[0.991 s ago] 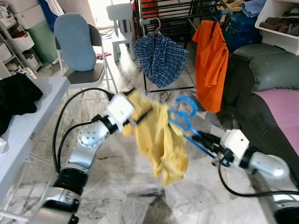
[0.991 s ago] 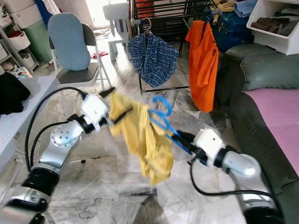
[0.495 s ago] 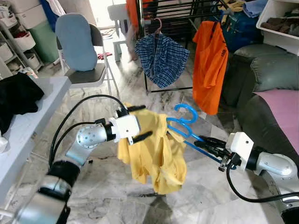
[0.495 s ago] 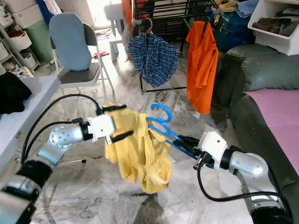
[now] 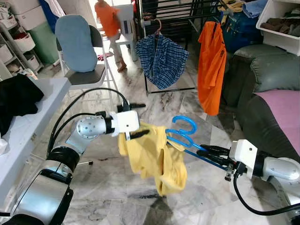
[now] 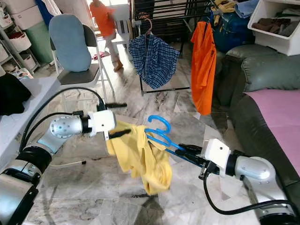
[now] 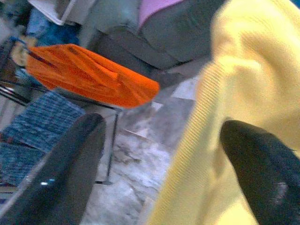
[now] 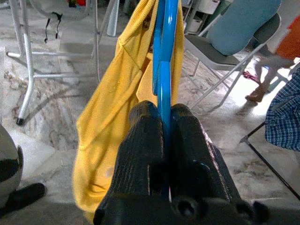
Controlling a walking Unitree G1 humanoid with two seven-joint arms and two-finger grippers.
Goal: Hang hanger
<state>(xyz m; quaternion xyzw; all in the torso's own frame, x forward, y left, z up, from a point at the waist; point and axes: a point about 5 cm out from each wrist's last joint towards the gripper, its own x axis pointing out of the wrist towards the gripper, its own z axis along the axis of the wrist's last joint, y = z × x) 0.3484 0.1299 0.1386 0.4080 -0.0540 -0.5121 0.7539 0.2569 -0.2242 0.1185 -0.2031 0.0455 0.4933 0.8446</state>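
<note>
Two grippers are up in front of the robot over the marble floor. Nearest is the right gripper, low on the right, its fingers pinched tight on the sloping shoulder of a blue hanger; the wrist view shows the shoulder squeezed between both black pads. That hanger sticks out toward the middle, hook up and curling in the air, and a yellow shirt is draped over it, sagging in a bunch below. The left gripper comes in from the left with its fingers spread wide, the lower fingertip touching or tucked into the top edge of the yellow fabric, the upper one in free air, so it's not clamping anything. On the left edge there's a grey worktop with a black garment heaped on it. Right side is a dark green sofa with a pink cover. Further back, a folding chair with a light blue cushion, then a black drying rack carrying a blue plaid shirt and an orange shirt on hangers. Way back, a person in an orange top is standing by a white chair.
</note>
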